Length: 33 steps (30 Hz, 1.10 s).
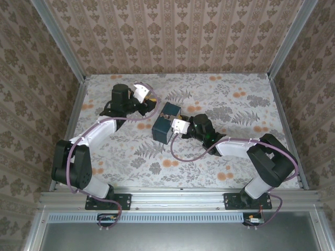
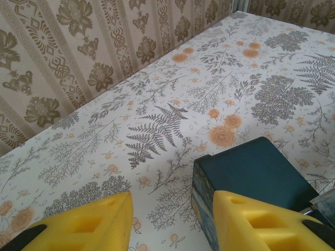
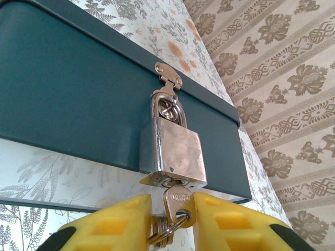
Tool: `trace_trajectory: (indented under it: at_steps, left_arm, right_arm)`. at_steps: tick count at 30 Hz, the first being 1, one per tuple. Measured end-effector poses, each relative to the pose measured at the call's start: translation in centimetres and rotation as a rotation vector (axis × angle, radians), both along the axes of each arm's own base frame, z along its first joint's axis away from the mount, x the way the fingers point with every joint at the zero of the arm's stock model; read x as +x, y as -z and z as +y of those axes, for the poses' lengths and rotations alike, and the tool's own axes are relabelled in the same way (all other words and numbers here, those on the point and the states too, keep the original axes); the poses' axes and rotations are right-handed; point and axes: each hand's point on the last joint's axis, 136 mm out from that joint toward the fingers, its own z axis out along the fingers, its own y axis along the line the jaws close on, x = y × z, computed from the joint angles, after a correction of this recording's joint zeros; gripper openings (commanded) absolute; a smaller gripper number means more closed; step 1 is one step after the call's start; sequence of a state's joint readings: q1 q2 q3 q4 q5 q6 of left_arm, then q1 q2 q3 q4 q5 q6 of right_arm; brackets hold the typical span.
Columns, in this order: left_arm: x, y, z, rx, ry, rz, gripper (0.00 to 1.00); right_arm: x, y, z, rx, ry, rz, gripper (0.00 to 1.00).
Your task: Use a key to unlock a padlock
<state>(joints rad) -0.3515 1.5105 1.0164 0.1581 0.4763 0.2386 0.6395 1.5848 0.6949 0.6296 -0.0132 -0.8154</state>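
Near the middle of the table [image 1: 235,157], the key [image 3: 178,198] is in the padlock [image 3: 177,149], between the right gripper's fingers.
With the left gripper [image 2: 172,201] spread, the blue box [image 3: 78,94] could be dragged by twisting.

Lab test booth: wallpapered panels [image 1: 172,31], aluminium frame [image 1: 178,195], floral tabletop [image 1: 238,107].

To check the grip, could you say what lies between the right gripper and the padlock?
The key: the right gripper is closing on it, its blade in the padlock, in the right wrist view.
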Motion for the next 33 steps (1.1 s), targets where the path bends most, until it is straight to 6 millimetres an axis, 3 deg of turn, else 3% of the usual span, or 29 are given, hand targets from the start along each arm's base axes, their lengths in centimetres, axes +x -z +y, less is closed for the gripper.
trace_trajectory:
  at_steps: [22,33]
  left_arm:
    - [-0.7,-0.1,-0.6,-0.015,0.044,0.011,0.44]
    - [-2.9,3.2,-3.4,0.053,0.175,0.086,0.44]
  right_arm:
    - [0.2,-0.5,-0.7,0.082,0.052,0.062,0.02]
    - [-0.5,-0.6,-1.0,0.179,0.078,0.226,0.00]
